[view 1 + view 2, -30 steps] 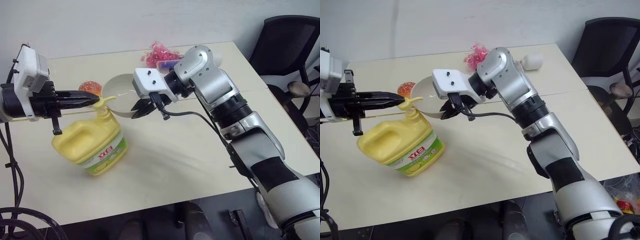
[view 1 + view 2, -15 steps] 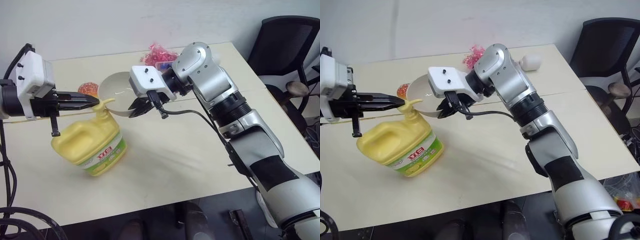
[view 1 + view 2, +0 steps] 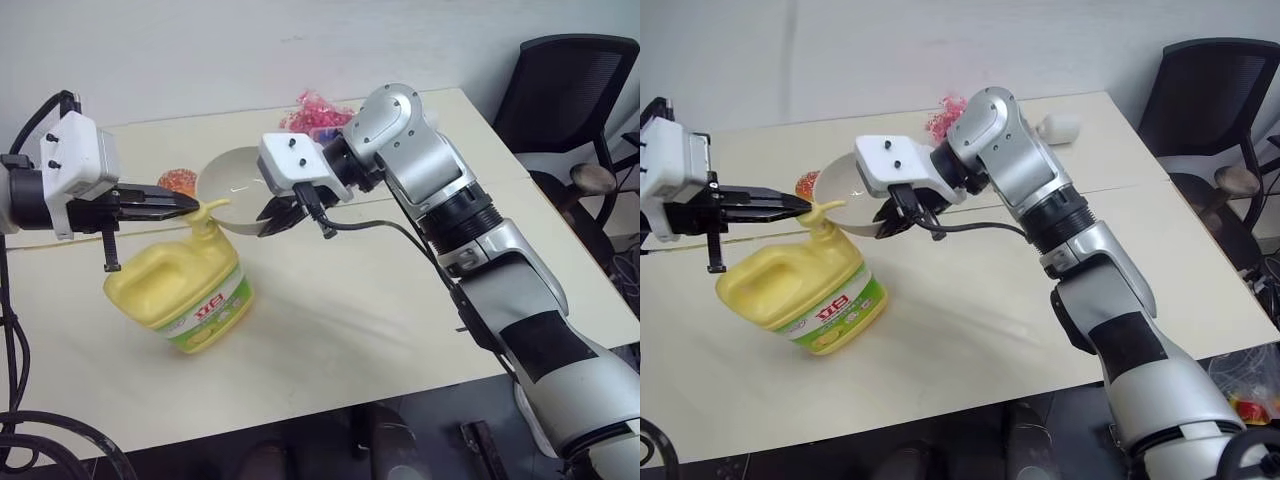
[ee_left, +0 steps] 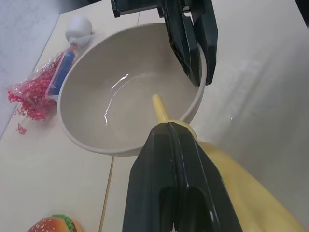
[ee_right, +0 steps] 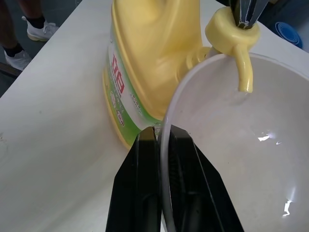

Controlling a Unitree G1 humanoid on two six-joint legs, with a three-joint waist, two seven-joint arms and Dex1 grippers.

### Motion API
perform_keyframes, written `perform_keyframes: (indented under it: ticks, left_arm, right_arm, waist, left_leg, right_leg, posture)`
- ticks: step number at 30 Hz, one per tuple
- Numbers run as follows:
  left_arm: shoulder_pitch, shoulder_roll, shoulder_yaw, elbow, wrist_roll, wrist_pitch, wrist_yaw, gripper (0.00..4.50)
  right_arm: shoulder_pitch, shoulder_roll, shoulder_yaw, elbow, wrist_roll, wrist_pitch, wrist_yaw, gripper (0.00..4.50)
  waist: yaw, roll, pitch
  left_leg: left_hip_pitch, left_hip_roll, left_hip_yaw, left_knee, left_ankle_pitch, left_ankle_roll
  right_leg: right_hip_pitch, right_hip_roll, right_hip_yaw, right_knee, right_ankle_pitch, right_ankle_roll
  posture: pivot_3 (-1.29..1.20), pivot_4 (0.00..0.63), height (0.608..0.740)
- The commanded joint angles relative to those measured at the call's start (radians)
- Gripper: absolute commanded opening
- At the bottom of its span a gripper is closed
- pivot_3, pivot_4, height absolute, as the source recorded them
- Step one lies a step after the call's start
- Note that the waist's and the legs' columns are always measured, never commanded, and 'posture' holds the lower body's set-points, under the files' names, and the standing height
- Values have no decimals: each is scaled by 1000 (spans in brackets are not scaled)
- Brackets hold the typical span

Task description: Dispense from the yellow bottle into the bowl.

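Now, with your closed left gripper (image 3: 190, 203) atop the yellow bottle's (image 3: 185, 290) pump, press straight down while your right gripper (image 5: 163, 145) holds the bowl (image 3: 228, 180) by its rim under the spout.

1. Standing on the table (image 3: 330, 310): one yellow bottle (image 3: 180, 290).
2. Tilting beside it: one bowl (image 3: 232, 185).
3. Lying behind: one toy hamburger (image 3: 178, 178).
4. Working: two grippers, left gripper (image 3: 190, 203), right gripper (image 3: 272, 222).
5. Waiting nearby: one black chair (image 3: 570, 90).

Head stereo pair looks down across the table (image 3: 330, 330) from above; both wrist cameras sit close along their fingers, sharing the bowl (image 4: 130, 96) and the yellow bottle (image 5: 149, 63) with the head views.
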Motion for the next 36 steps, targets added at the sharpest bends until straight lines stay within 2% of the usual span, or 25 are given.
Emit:
perform_keyframes:
  ticks: [1, 10, 12, 15, 22, 23, 25, 26, 29, 33, 36]
  left_arm:
    - [115, -2, -182, 47, 127, 24, -62, 20]
    - [95, -32, -221, 115, 175, -28, -80, 20]
    - [83, -43, -211, 112, 162, -17, -77, 20]
    - [34, -66, -170, 109, 103, 36, -58, 20]
    - [-155, -53, -15, 74, -108, 314, -21, 20]
    - [-177, -36, 13, 66, -143, 363, -23, 388]
    - [-199, 1, 65, 45, -200, 432, -34, 848]
    - [-205, 28, 98, 32, -231, 470, -42, 1201]
    - [-176, 88, 179, -5, -273, 521, -53, 2116]
    - [-57, 167, 349, -67, -307, 603, -95, 3345]
    - [87, 188, 515, -138, -288, 666, -147, 4302]
  right_arm:
    - [-32, 16, -27, -56, 38, -15, 40, 0]
    - [-31, 24, -27, -47, 34, -21, 39, 0]
    - [-28, 21, -27, -50, 34, -21, 39, 0]
    - [-24, 18, -29, -51, 33, -25, 37, 0]
    - [3, -4, -39, -79, 42, -18, 34, 0]
    - [15, -14, -41, -89, 43, -14, 33, 0]
    - [47, -40, -46, -116, 46, -3, 31, 0]
    - [75, -61, -49, -136, 46, 3, 27, 0]
    - [164, -128, -55, -214, 56, 24, 23, 0]
    - [332, -241, -65, -331, 59, 46, -4, 0]
    - [476, -301, -71, -370, 22, -4, -81, 0]
  waist:
    - [0, 0, 0]
    - [0, 9, -8]
    - [0, 10, -8]
    - [3, 10, -8]
    - [3, 5, -5]
    - [3, 3, -4]
    - [-1, -2, -3]
    - [-3, -5, -1]
    - [-3, -8, 1]
    - [4, -9, 2]
    - [6, -11, 4]
  left_leg:
    - [0, 0, 0, 0, 0, 0]
    - [1, 0, 0, 0, 0, 0]
    - [2, 0, 0, -2, 0, 0]
    - [10, 1, 0, -4, 0, 0]
    - [11, 1, -2, -4, 0, 0]
    - [9, 1, -2, -3, 0, 0]
    - [3, 1, -3, -3, 0, 0]
    - [-4, 1, -2, -1, 0, -1]
    - [-6, 1, -3, -2, 0, -1]
    - [-7, 0, -4, -3, 0, -1]
    - [-8, 0, -4, -2, 0, -1]
  right_leg:
    - [0, 0, 0, 0, 0, 0]
    - [1, 0, 0, 1, 0, 0]
    - [7, 0, 0, 0, -1, -1]
    - [13, 0, 0, -1, -1, -2]
    - [12, 0, -1, -2, -1, -2]
    - [10, 0, -2, -2, -1, -2]
    - [4, 0, -2, -2, -1, -2]
    - [-4, 0, -2, 0, -1, -2]
    - [-5, 0, -4, -1, -1, -2]
    - [-5, 0, -5, -4, -1, -2]
    - [-5, 0, -4, -5, -1, -2]
  posture:
    - [0, 150, 740]
    - [0, 150, 740]
    - [0, 150, 740]
    - [0, 150, 740]
    - [0, 150, 740]
    - [0, 150, 740]
    - [0, 150, 740]
    - [0, 150, 740]
    - [0, 150, 740]
    - [0, 150, 740]
    - [0, 150, 740]
